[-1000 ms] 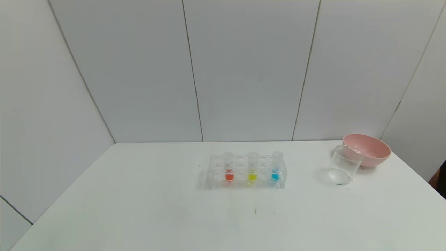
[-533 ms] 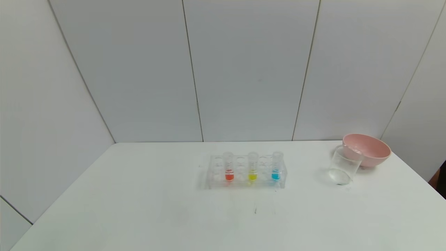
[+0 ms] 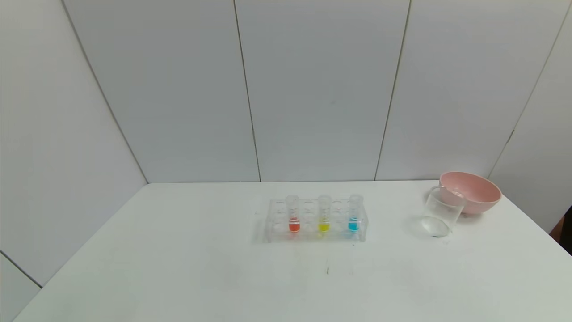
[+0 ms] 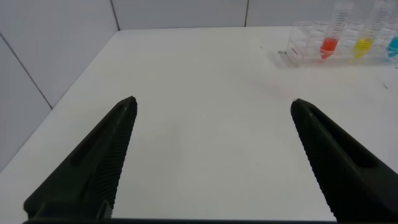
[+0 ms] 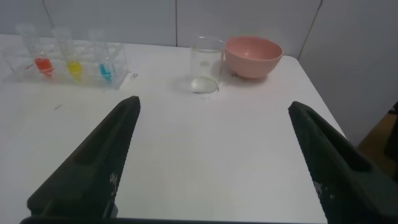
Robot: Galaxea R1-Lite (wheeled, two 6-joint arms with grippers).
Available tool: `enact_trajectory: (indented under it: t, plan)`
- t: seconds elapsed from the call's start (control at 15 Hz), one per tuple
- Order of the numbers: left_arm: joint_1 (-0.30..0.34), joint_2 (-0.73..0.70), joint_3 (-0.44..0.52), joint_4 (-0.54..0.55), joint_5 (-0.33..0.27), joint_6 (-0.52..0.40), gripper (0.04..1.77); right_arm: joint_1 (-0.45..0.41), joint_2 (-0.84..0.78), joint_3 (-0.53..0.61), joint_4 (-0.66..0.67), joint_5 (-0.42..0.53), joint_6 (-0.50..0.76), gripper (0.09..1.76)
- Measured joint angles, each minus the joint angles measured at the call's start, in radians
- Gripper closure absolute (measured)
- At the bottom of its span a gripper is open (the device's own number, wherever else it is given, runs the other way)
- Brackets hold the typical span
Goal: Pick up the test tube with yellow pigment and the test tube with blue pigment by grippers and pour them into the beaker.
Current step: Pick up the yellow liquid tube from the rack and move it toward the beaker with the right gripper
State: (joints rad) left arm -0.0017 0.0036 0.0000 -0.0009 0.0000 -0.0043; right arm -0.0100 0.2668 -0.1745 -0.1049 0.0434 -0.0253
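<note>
**Nothing grabbed yet, both arms hanging back at the near edge**

Going left to right: your left end effector [image 4: 211,155] sits low over the near-left part of the surface [image 3: 178,277], fingers spread wide, holding nothing. The rack [image 3: 316,220] is mid-surface, ahead of it and off to its right. In it, the orange-red tube [image 3: 293,213], then the test tube with yellow pigment [image 3: 324,213], then the test tube with blue pigment [image 3: 354,213], all upright, so you'd want a side-on pinch and a straight lift.

Right of the rack, well apart, stands the beaker [image 3: 440,213], just in front of the pink bowl [image 3: 470,192]. Your right end effector [image 5: 214,162] is also wide open and empty, with the beaker ahead and the rack off to its left. I'd guess blue is the right arm's closer pick and yellow suits the left.
</note>
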Motion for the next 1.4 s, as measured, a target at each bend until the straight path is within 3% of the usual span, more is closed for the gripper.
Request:
enact_trajectory:
  t: [0.47,0.67,1.0,1.4]
  plan:
    - [0.000,0.000,0.000,0.000,0.000,0.000,0.05,0.034,0.524,0.000,-0.487,0.026,0.003,0.14]
    - [0.000,0.000,0.000,0.000,0.000,0.000,0.05,0.095,0.729,-0.018,-0.657,-0.054,0.006,0.14]
    - [0.000,0.000,0.000,0.000,0.000,0.000,0.05,0.360,0.933,-0.075,-0.711,-0.303,0.095,0.14]
    - [0.000,0.000,0.000,0.000,0.000,0.000,0.05,0.749,1.081,-0.095,-0.787,-0.583,0.224,0.14]
